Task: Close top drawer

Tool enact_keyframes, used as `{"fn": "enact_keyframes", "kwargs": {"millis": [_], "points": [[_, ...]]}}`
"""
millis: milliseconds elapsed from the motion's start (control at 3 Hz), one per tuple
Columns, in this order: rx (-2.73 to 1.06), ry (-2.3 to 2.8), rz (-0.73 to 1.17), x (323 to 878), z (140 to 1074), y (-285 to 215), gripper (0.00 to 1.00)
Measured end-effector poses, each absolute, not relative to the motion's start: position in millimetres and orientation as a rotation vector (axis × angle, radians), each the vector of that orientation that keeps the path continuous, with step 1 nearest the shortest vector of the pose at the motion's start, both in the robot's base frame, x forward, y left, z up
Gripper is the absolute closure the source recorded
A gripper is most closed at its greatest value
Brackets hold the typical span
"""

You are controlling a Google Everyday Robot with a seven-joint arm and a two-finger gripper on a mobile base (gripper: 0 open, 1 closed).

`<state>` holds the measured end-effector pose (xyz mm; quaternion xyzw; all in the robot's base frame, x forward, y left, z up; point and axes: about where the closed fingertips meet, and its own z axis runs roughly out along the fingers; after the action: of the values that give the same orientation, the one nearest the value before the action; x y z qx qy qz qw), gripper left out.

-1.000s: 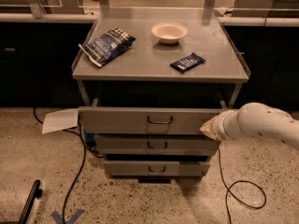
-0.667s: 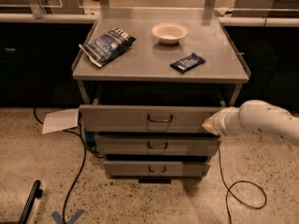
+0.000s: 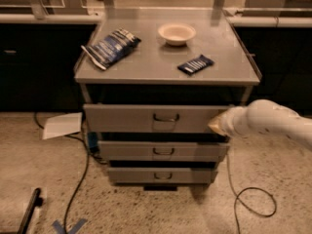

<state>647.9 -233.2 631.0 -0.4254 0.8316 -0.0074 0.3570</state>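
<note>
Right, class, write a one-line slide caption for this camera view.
End effector of a white arm at the right end of a cart's partly open top drawer.

Gripper (image 3: 217,125) — seemingly against top drawer (image 3: 124,119)

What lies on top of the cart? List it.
On the tabletop: a blue snack bag, a white bowl and a dark wrapped bar. The inside of the top drawer is hidden beneath the tabletop. The gripper is at the drawer front's right end.

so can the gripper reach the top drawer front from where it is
Probably yes: the gripper sits at the right end of the top drawer front, with nothing visible between them.
</note>
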Motion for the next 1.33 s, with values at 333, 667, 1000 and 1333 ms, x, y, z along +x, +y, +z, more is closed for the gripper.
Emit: {"fn": "enact_keyframes", "kwargs": {"millis": [333,667,1000,1333], "points": [[-1.098,2.147,-0.019,648,631,-233,1.00],[-1.103,2.114,-0.021,673,631,-230,1.00],[-1.104,2.114,-0.021,669,631,-230,1.00],[-1.128,2.193,0.000,641,633,-243,1.00]]}}
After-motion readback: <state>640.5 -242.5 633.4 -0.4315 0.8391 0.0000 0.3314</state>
